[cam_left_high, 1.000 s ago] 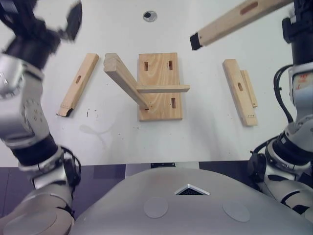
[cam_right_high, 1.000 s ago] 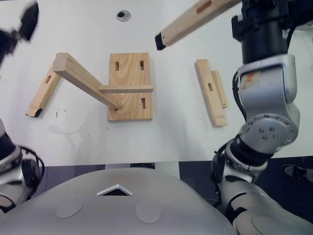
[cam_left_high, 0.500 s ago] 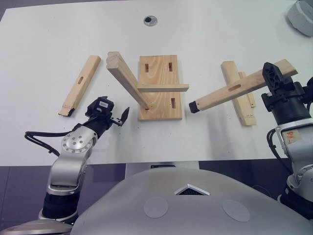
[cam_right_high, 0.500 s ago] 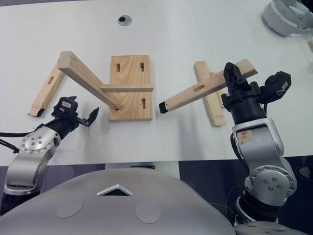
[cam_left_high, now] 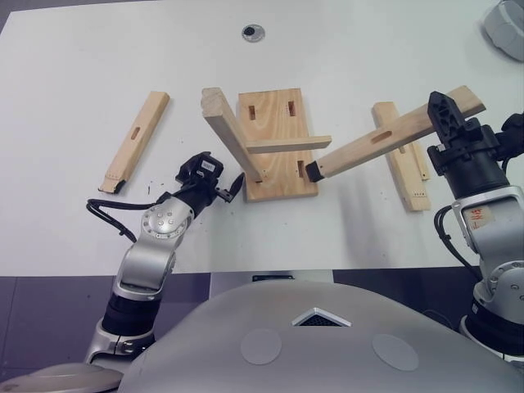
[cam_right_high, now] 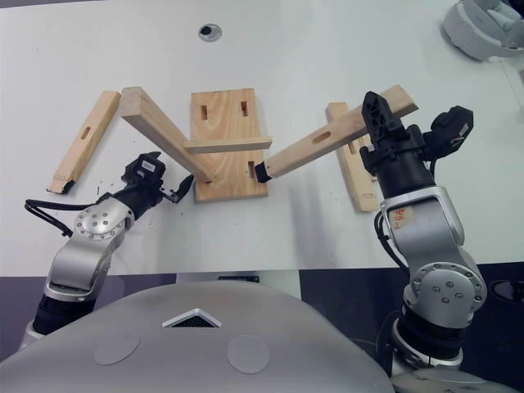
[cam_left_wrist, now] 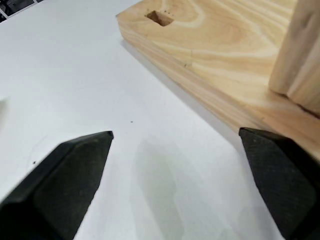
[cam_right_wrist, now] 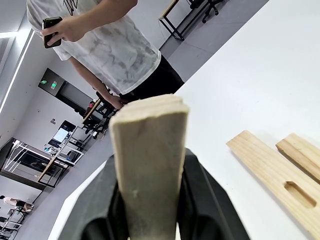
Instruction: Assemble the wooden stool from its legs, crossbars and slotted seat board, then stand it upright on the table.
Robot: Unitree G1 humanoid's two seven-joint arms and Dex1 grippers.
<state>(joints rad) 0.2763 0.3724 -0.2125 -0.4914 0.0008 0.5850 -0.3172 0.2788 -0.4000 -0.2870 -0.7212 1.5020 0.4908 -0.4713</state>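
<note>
"What's the left gripper (cam_left_wrist: 175,136) up to?"

"It's low over the table (cam_left_high: 368,49) with its fingers (cam_left_wrist: 75,165) spread wide and nothing between them. The near corner of the seat board (cam_left_high: 282,115) lies against one fingertip, which is pushing the board along."

"And the board?"

"Flat on the table. A slanting leg (cam_left_high: 225,123) is planted in it right beyond those open fingers, leaning away over them, with a crossbar (cam_left_high: 291,145) running off it across the board."

"The right gripper (cam_left_high: 442,119)?"

"Clamped tight on the held leg (cam_left_high: 377,139), close to its upper end. From the fingers it slopes down towards the board, and its black-capped end sits at the board's edge beside a slot. I can't tell whether it's touching."

"Any parts lying about?"

"A slotted leg (cam_left_high: 399,164) and a thin bar (cam_left_high: 419,155) lie side by side on the table underneath the held leg, just beside the right fingers. A loose leg (cam_left_high: 135,139) lies flat well out beyond the left fingers, on the side away from the board."
</note>
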